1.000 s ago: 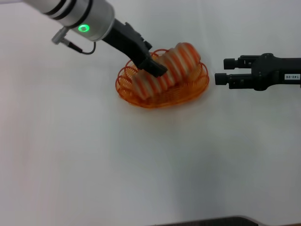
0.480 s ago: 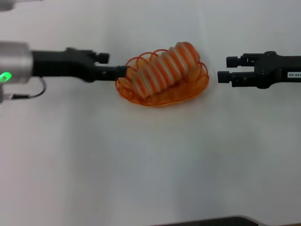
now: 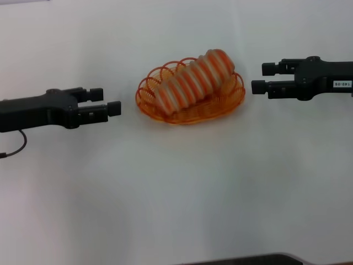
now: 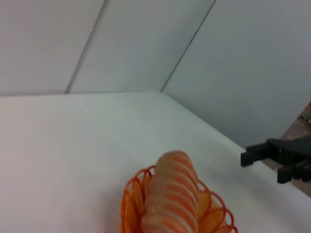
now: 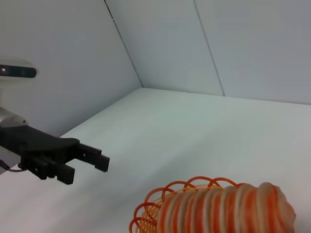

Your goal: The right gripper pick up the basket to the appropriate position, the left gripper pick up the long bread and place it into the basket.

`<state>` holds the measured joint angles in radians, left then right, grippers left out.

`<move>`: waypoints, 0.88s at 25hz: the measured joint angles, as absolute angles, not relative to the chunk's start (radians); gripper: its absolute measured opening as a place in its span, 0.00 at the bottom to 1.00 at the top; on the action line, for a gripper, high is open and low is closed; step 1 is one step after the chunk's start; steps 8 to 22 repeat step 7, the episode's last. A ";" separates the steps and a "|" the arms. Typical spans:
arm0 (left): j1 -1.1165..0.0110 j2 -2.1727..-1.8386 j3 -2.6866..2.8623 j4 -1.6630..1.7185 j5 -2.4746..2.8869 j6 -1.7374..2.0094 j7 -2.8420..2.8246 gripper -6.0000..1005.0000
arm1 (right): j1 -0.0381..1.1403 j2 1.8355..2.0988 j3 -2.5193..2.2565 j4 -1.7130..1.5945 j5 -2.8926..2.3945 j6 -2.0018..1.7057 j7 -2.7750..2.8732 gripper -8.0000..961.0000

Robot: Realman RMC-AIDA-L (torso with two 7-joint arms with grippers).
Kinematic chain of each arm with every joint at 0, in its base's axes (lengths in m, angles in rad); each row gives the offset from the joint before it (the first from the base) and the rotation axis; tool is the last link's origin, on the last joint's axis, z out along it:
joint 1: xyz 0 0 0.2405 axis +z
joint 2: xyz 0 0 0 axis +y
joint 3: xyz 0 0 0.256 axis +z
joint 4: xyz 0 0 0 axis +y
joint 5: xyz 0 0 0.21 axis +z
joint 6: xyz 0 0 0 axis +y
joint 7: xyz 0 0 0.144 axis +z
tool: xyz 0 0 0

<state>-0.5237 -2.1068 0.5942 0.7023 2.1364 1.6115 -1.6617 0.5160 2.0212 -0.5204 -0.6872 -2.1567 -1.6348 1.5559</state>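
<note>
The long bread (image 3: 191, 81), striped orange and cream, lies inside the orange wire basket (image 3: 220, 107) on the white table; one end rests up on the far rim. It shows too in the left wrist view (image 4: 171, 196) and the right wrist view (image 5: 228, 208). My left gripper (image 3: 106, 101) is open and empty, a short way left of the basket and apart from it. My right gripper (image 3: 261, 78), on the labelled arm, is open and empty just right of the basket, not touching it.
The white table (image 3: 176, 193) stretches around the basket. A dark edge (image 3: 242, 259) runs along the front. Pale walls stand behind the table in both wrist views.
My left gripper has let go of the bread and drawn back out of the basket to the left. The bread stays in the basket. The right gripper barely moved.
</note>
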 joint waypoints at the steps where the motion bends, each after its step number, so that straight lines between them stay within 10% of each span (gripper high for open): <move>1: -0.523 -2.106 0.593 0.701 2.139 1.613 -1.662 0.78 | 0.517 2.022 -0.521 -0.687 -2.157 -1.635 1.556 0.78; 22: -0.526 -2.104 0.597 0.700 2.151 1.625 -1.661 0.78 | 0.520 2.028 -0.526 -0.687 -2.157 -1.634 1.561 0.78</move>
